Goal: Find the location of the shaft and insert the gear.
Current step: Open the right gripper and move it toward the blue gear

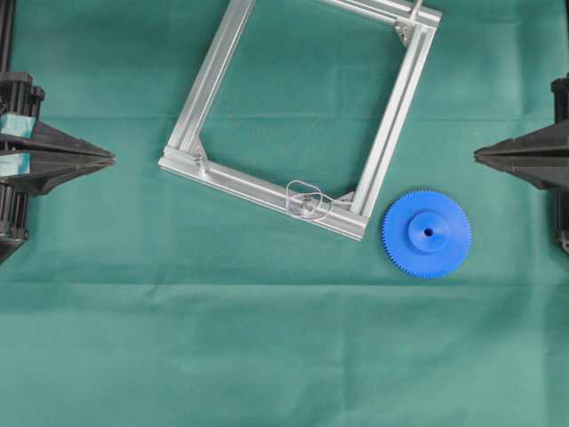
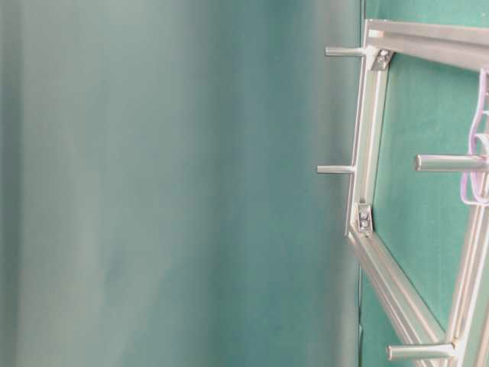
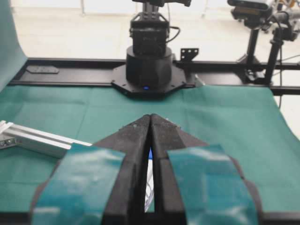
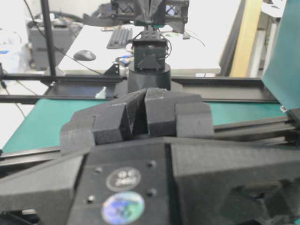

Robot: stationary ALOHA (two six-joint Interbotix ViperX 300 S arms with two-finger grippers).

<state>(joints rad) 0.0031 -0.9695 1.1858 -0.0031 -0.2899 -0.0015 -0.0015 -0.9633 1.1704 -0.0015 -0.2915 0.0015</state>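
The blue gear (image 1: 427, 233) lies flat on the green cloth, just right of the aluminium frame's lower right corner. The shaft (image 1: 307, 200) stands on the frame's lower rail, left of the gear. In the table-level view the shaft (image 2: 451, 162) juts out from the frame rail. My left gripper (image 1: 111, 160) is shut and empty at the far left edge. It also shows in the left wrist view (image 3: 151, 117), with its jaws together. My right gripper (image 1: 477, 153) is shut and empty at the far right, above the gear. It also shows in the right wrist view (image 4: 144, 93).
The silver aluminium frame (image 1: 209, 84) lies tilted at the top middle, with triangular corner brackets. Several other short pins (image 2: 340, 52) stick out of the frame (image 2: 367, 153). A frame rail (image 3: 37, 138) shows left of my left gripper. The opposite arm's base (image 3: 149, 65) stands ahead.
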